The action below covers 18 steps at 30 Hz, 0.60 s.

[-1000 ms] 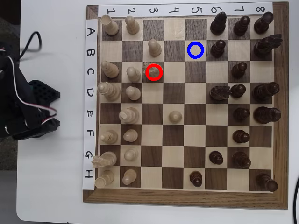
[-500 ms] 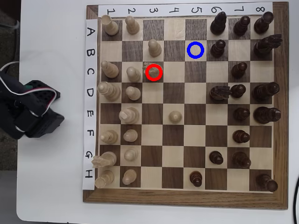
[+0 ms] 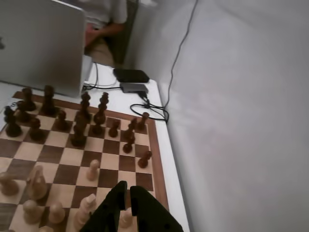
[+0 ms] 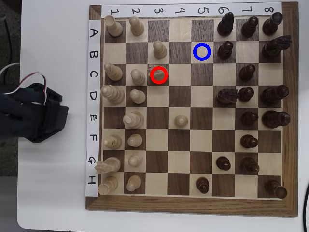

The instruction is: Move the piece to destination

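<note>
In the overhead view the piece (image 4: 155, 71), a tan knight-like figure, stands on square C3 inside a red ring (image 4: 159, 75). The destination, a blue ring (image 4: 202, 52), marks the empty light square B5, two columns to the right and one row up. My arm (image 4: 34, 111) hovers over the white table left of the board, beside rows D to F, well away from the piece. In the wrist view my black gripper (image 3: 128, 191) hangs over the board's near right corner, its jaws almost together and holding nothing. I cannot pick out the piece there.
Pale pieces (image 4: 135, 96) fill the board's left columns and dark pieces (image 4: 248, 96) the right ones. A lone pale pawn (image 4: 181, 121) stands on E4. In the wrist view a silver laptop lid (image 3: 43, 43), black boxes and cables (image 3: 133, 82) lie beyond the board, with a wall on the right.
</note>
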Available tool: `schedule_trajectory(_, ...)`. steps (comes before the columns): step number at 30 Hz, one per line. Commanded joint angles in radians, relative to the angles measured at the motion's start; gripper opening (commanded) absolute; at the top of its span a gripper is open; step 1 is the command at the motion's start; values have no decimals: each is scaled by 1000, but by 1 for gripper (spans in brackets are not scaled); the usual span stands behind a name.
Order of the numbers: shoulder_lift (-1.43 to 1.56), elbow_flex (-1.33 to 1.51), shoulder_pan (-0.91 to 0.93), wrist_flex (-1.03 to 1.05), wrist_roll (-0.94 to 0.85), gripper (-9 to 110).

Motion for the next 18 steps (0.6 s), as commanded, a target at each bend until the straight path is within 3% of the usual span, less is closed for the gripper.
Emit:
schedule_trajectory(1,-5,35,-74,5,5,0)
schedule_trajectory(9,-61,86,-330,9,37,0)
schedule_trajectory(18,-206,91,-445,11,28,0)
